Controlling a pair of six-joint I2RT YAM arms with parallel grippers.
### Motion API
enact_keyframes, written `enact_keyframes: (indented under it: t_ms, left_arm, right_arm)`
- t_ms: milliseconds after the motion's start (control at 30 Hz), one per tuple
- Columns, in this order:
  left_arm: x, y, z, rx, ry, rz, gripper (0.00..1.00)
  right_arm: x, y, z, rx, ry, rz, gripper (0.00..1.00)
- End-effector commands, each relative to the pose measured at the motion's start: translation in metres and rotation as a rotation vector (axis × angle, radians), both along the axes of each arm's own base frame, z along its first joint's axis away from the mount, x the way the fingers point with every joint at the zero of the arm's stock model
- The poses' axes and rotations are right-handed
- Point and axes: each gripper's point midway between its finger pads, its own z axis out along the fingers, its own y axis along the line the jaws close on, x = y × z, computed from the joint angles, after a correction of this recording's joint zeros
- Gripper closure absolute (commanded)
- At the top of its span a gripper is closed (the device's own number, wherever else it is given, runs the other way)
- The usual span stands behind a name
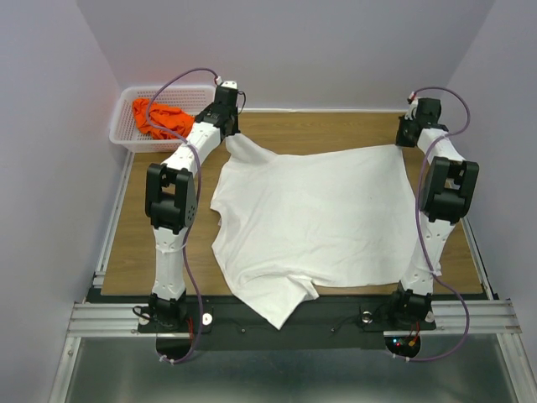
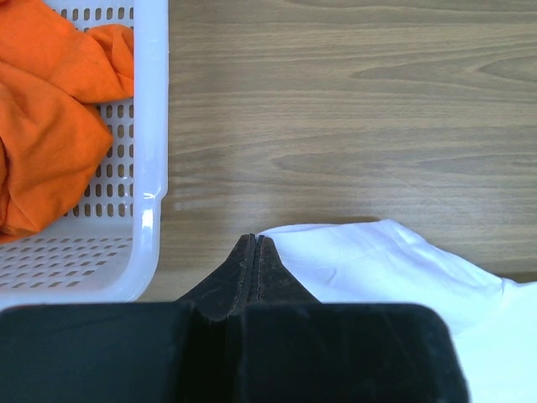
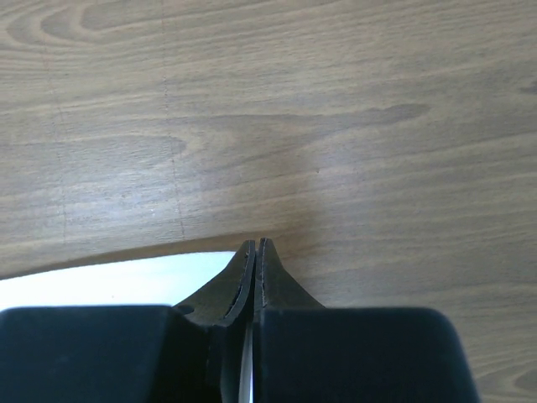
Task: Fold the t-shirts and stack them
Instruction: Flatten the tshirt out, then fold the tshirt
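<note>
Tension along the far edge decides this step. The left pincer is pressed together on the 11 o'clock corner of the white t-shirt, and the right pincer pinches its 1 o'clock corner. The cloth lies spread over the middle of the bench, with a flap drooping off at 6 o'clock. My judgement: move both pincers level and in step, so the fold lands straight. The orange t-shirt sits in the basket at 10 o'clock.
</note>
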Motion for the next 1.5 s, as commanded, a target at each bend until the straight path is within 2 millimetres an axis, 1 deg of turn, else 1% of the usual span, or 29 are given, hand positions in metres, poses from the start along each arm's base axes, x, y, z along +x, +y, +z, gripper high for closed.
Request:
enact_keyframes:
  t_ms: [0, 33, 100, 200, 233, 333, 400, 433, 467, 533, 567, 600, 633, 667, 700, 733, 767, 800, 833, 867, 900, 933, 1033, 1067, 1133, 1300, 1333, 1400, 1467]
  left_arm:
    - [0.012, 0.002, 0.059, -0.023, -0.135, 0.0, 1.0]
    - [0.011, 0.001, 0.064, -0.026, -0.142, 0.0, 1.0]
    - [0.009, 0.001, 0.072, -0.033, -0.154, -0.005, 1.0]
    - [0.005, 0.0, 0.083, -0.053, -0.168, -0.014, 1.0]
    - [0.001, -0.002, 0.088, -0.062, -0.17, -0.021, 1.0]
    - [-0.007, -0.003, 0.094, -0.075, -0.166, -0.027, 1.0]
    - [-0.013, 0.0, 0.102, -0.079, -0.172, -0.026, 1.0]
    - [-0.018, -0.001, 0.105, -0.08, -0.17, -0.028, 1.0]
    - [-0.02, 0.0, 0.107, -0.08, -0.17, -0.028, 1.0]
    - [-0.028, 0.0, 0.112, -0.087, -0.16, -0.032, 1.0]
    - [-0.031, -0.001, 0.114, -0.091, -0.158, -0.036, 1.0]
    - [-0.036, -0.003, 0.111, -0.096, -0.139, -0.046, 1.0]
    - [-0.038, -0.005, 0.112, -0.104, -0.14, -0.05, 1.0]
    - [-0.046, -0.006, 0.111, -0.112, -0.123, -0.053, 1.0]
    - [-0.051, -0.008, 0.11, -0.119, -0.111, -0.057, 1.0]
    - [-0.06, -0.009, 0.108, -0.13, -0.093, -0.063, 1.0]
    - [-0.065, -0.011, 0.107, -0.139, -0.083, -0.066, 1.0]
    - [-0.07, -0.011, 0.105, -0.143, -0.071, -0.069, 1.0]
    - [-0.076, -0.011, 0.11, -0.149, -0.074, -0.069, 1.0]
    - [-0.081, -0.01, 0.102, -0.15, -0.053, -0.065, 1.0]
    - [-0.085, -0.01, 0.098, -0.149, -0.04, -0.065, 1.0]
    - [-0.091, -0.008, 0.093, -0.144, -0.024, -0.062, 1.0]
    - [-0.097, -0.006, 0.086, -0.134, -0.008, -0.057, 1.0]
    - [-0.098, -0.006, 0.081, -0.13, 0.003, -0.054, 1.0]
    - [-0.098, -0.005, 0.078, -0.122, 0.007, -0.05, 1.0]
    - [-0.1, -0.009, 0.084, -0.128, -0.003, -0.061, 1.0]
    - [-0.101, -0.008, 0.083, -0.126, 0.003, -0.061, 1.0]
    - [-0.106, -0.008, 0.08, -0.126, 0.016, -0.06, 1.0]
    - [-0.112, -0.007, 0.079, -0.127, 0.033, -0.058, 1.0]
  right_arm:
    - [0.007, -0.006, 0.05, -0.026, -0.106, -0.009, 0.99]
    - [0.005, -0.006, 0.054, -0.028, -0.112, -0.014, 0.99]
    - [0.002, -0.006, 0.055, -0.026, -0.108, -0.027, 0.99]
    - [-0.002, -0.007, 0.065, -0.038, -0.12, -0.029, 0.99]
    - [-0.003, -0.009, 0.071, -0.043, -0.129, -0.037, 0.99]
    - [-0.008, -0.006, 0.076, -0.041, -0.134, -0.032, 0.99]
    - [-0.011, -0.005, 0.085, -0.037, -0.147, -0.032, 0.99]
    - [-0.014, -0.003, 0.082, -0.031, -0.139, -0.028, 0.99]
    - [-0.016, -0.002, 0.09, -0.026, -0.151, -0.036, 0.99]
    - [-0.021, 0.0, 0.091, -0.016, -0.15, -0.036, 0.99]
    - [-0.026, 0.002, 0.085, -0.003, -0.136, -0.044, 0.99]
    - [-0.03, 0.003, 0.091, 0.0, -0.144, -0.048, 0.99]
    - [-0.034, 0.004, 0.091, 0.004, -0.14, -0.051, 0.99]
    - [-0.041, 0.004, 0.082, 0.012, -0.118, -0.066, 0.99]
    - [-0.044, 0.005, 0.08, 0.016, -0.11, -0.076, 0.99]
    - [-0.049, 0.005, 0.084, 0.028, -0.117, -0.097, 0.99]
    - [-0.055, 0.006, 0.077, 0.04, -0.101, -0.112, 0.99]
    - [-0.059, 0.004, 0.08, 0.035, -0.103, -0.133, 0.99]
    - [-0.062, 0.003, 0.078, 0.036, -0.097, -0.154, 0.99]
    - [-0.065, 0.003, 0.078, 0.044, -0.098, -0.167, 0.99]
    - [-0.069, 0.004, 0.073, 0.048, -0.087, -0.169, 0.99]
    - [-0.072, -0.005, 0.076, 0.016, -0.088, -0.217, 0.99]
    - [-0.077, -0.015, 0.079, -0.014, -0.093, -0.283, 0.99]
    - [-0.077, -0.016, 0.082, -0.016, -0.099, -0.288, 0.99]
    - [-0.074, -0.017, 0.09, -0.02, -0.12, -0.29, 0.99]
    - [-0.071, -0.019, 0.103, -0.025, -0.147, -0.294, 0.99]
    - [-0.073, -0.02, 0.107, -0.029, -0.153, -0.3, 0.99]
    - [-0.078, -0.021, 0.105, -0.04, -0.148, -0.311, 0.99]
    - [-0.083, -0.025, 0.109, -0.055, -0.152, -0.337, 0.99]
